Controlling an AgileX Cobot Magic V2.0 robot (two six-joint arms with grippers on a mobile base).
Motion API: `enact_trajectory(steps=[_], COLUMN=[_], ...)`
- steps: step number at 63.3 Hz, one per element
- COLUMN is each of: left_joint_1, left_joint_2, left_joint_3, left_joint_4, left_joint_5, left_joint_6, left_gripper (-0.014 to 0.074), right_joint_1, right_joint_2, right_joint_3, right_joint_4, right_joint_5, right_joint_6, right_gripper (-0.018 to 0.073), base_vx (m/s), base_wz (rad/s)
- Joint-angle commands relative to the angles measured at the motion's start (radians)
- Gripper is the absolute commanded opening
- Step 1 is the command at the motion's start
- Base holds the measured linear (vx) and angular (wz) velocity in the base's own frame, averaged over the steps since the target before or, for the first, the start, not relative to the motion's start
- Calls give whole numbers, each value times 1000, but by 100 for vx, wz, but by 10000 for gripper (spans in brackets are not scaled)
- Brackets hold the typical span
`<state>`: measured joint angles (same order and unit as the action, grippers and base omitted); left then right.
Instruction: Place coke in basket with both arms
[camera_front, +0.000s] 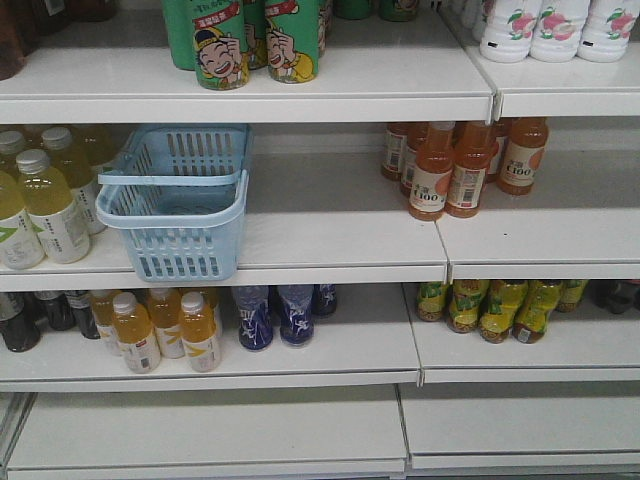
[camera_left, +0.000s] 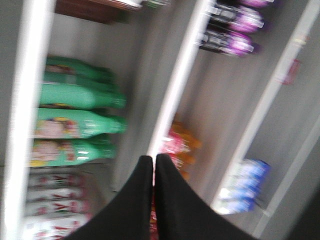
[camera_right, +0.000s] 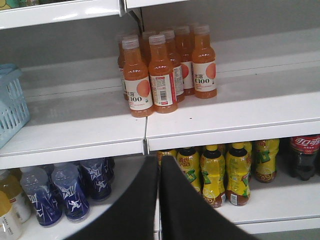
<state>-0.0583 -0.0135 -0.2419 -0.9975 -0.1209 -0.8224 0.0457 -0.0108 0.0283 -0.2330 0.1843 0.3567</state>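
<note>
The right end effector (camera_right: 159, 160) is seen with its two black fingers (camera_right: 190, 210) pressed together and nothing pinched between them, held before a bank of white supermarket shelves (camera_right: 200, 125). The basket (camera_right: 10, 105), pale blue with slotted sides, is caught at the frame's edge well up and to the left of this end effector, standing on the shelf one level above the fingertips. In the exterior front-facing view the basket (camera_front: 185, 250) is shown upright at the front of the middle shelf (camera_front: 330, 245), just beside a group of yellow drink bottles (camera_front: 45, 200). A cluster of orange juice bottles (camera_right: 162, 75) is set on that shelf directly above and beyond the right end effector, well apart from the basket. Yellow-labelled bottles (camera_right: 237, 172) are lined up just to the right of the fingertips on the lower shelf, blue-wrapped bottles (camera_right: 75, 192) to their left, and a dark cola bottle (camera_right: 304, 157) with a red label far to the right. The left end effector (camera_left: 153, 159) is likewise shown closed tight, fingers touching and gripping nothing, in a blurred and tilted wrist view. Green bottles (camera_left: 80, 120) are ranged to its left, pink and orange bottles (camera_left: 180, 145) just beyond its tips, purple-labelled bottles (camera_left: 230, 30) far beyond, and blue ones (camera_left: 245, 185) to its right. The coke can be made out in the right wrist view, at the right edge of the lower shelf.
</note>
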Motion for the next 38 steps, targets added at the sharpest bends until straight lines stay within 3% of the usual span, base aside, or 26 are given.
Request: enact_trajectory(steps=[1, 15, 30, 38], left_joint_1=[-2, -2, -3, -4], left_joint_2=[5, 189, 459, 593], left_joint_3=[-142, -385, -583, -589], left_joint_4=[128, 424, 814, 850], left_joint_5=[-60, -193, -175, -169], left_joint_6=[-6, -6, -18, -87], left_gripper=[-6, -6, -6, -6], right_joint_1=[-3, -3, -3, -3], right_joint_2=[-18, -18, -18, -18], right_joint_3=[9, 9, 9, 9], right_joint_4=[-13, -13, -13, -13], right_joint_5=[-72, -72, -72, -72], right_joint_6=[-7, -7, -7, -7], right_gripper=[-4, -4, -4, -4], base_vx=[0, 0, 0, 0], base_wz=[0, 0, 0, 0])
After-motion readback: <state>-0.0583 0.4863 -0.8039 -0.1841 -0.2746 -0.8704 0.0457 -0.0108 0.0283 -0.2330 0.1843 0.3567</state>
